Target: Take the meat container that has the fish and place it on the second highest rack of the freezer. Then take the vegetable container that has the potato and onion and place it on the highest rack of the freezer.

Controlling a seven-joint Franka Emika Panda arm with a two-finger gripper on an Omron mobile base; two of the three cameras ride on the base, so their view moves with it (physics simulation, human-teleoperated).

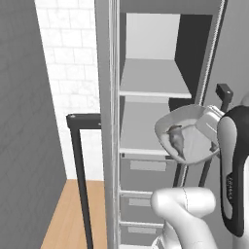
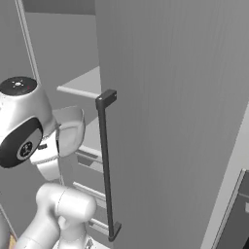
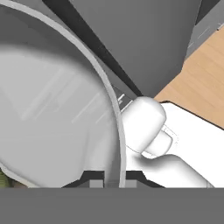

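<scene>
Gripper (image 3: 108, 181) pinches the meat container (image 1: 192, 133) by its thin rim — stiff, light, tilting — fish (image 1: 176, 139) could slide.

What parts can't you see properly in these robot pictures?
- Gripper: in the hand view its fingertips sit at the meat container rim; the grip is unclear.
- Fish: a small grey blur in the left base view.
- Freezer shelves: in the right base view the door hides most.

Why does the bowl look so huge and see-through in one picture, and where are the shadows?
Hand view: the meat container sits right against the lens, so it looms, translucent. Left base view: it looks small, the fish blurry inside; soft shade darkens the freezer interior's right wall.
</scene>
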